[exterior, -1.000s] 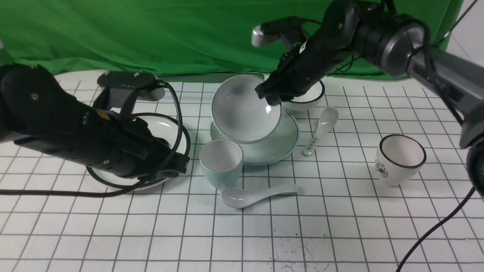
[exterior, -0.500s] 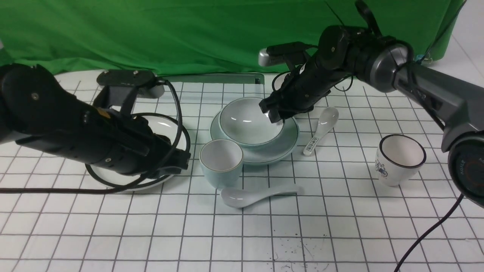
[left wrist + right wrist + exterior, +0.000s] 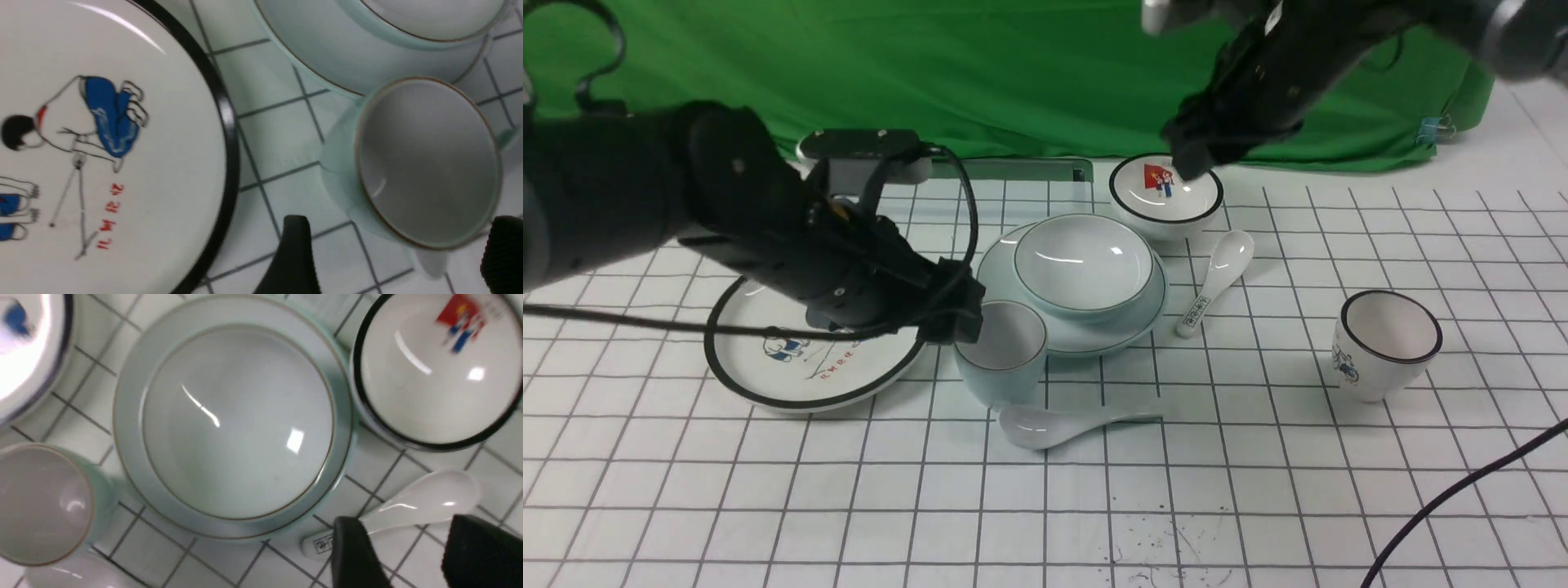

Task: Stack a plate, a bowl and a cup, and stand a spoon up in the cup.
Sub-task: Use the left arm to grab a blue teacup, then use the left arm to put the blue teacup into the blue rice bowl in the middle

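Now the pale blue-green bowl (image 3: 1085, 263) sits upright and empty in the matching plate (image 3: 1094, 339), both plain with a thin dark rim line. The cup (image 3: 1003, 353), same glaze, straight-sided and empty, stands on the gridded table (image 3: 1258, 490) just beside the plate's front-left edge. The plain white spoon (image 3: 1066, 425) lies just in front of it. The left gripper (image 3: 398, 261) is spread wide at the cup, its fingers still above and short of it, not clamping it. The right gripper (image 3: 412, 559) hangs raised by the black-rimmed bowl (image 3: 1168, 200), fingers parted and holding nothing.

Bowl (image 3: 1085, 263) on plate (image 3: 1112, 333); cup (image 3: 1005, 359), spoon (image 3: 1062, 425) beside.
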Motion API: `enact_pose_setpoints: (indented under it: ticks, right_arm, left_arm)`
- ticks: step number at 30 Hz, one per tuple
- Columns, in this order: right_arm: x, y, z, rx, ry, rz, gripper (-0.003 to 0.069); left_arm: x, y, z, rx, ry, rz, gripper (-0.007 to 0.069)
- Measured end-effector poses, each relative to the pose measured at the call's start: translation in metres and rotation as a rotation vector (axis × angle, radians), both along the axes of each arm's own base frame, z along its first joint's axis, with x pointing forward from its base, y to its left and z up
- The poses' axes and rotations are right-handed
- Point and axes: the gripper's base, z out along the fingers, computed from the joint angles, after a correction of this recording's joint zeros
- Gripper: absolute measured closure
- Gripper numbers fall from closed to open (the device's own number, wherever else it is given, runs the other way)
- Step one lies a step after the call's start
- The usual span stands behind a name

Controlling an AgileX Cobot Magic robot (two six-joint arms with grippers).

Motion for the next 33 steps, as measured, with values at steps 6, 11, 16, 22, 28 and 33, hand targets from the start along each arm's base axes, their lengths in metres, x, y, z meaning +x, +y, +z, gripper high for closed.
enact_pose_setpoints:
  ticks: [6,11,16,22,28,33]
  right_arm:
    - [-0.057,-0.023,0.079,0.065,-0.139,-0.027,0.0365]
    - [-0.09,-0.037,0.092,0.062,-0.146,-0.041,0.0368]
    - [-0.127,-0.055,0.081,0.003,-0.12,-0.054,0.0368]
    - [-0.169,-0.077,0.042,-0.056,-0.127,-0.07,0.0368]
    - [-0.178,-0.081,-0.01,0.011,-0.301,-0.083,0.0368]
    - [-0.175,-0.08,-0.043,0.041,-0.323,-0.109,0.037]
  left_arm:
    - [0.029,-0.007,-0.024,0.057,0.075,-0.008,0.0247]
    - [0.041,-0.016,-0.035,0.041,0.118,-0.051,0.0403]
    - [0.048,-0.023,-0.037,0.068,0.101,-0.128,0.0601]
    - [0.049,-0.028,0.01,0.062,0.066,-0.188,0.0632]
    - [0.077,-0.044,0.072,0.036,-0.176,-0.211,0.0634]
    - [0.117,-0.059,0.037,0.048,-0.132,-0.22,0.0634]
